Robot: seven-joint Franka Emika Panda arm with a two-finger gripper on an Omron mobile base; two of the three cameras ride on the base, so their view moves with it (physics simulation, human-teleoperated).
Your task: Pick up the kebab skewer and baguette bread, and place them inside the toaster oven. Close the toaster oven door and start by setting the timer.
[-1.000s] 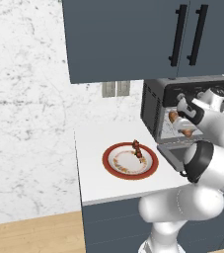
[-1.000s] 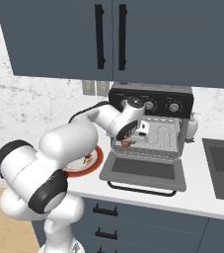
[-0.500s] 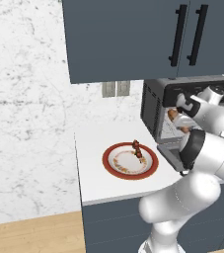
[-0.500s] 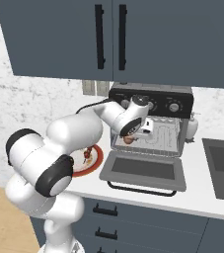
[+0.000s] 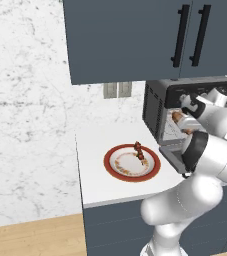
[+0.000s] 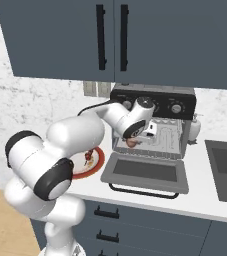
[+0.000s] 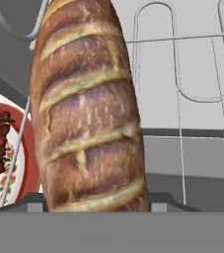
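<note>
Inside the oven (image 6: 155, 120) mouth, the gripper (image 6: 135, 141) pinches the baguette (image 7: 86, 108), jaws partly spread around it.

A white marble wall (image 5: 30, 125) backs the white surface (image 5: 97, 180). Blue-grey upper cabinets (image 6: 185, 40) with black handles (image 6: 101, 37) hang above it. Drawers (image 6: 150, 225) sit below the surface, a dark sink (image 6: 225, 167) lies at its right, and the floor (image 5: 30, 240) is light wood.

White counter (image 5: 100, 185): red-rimmed plate (image 5: 116, 171) left, toaster oven (image 6: 152, 102) right, door down.
</note>
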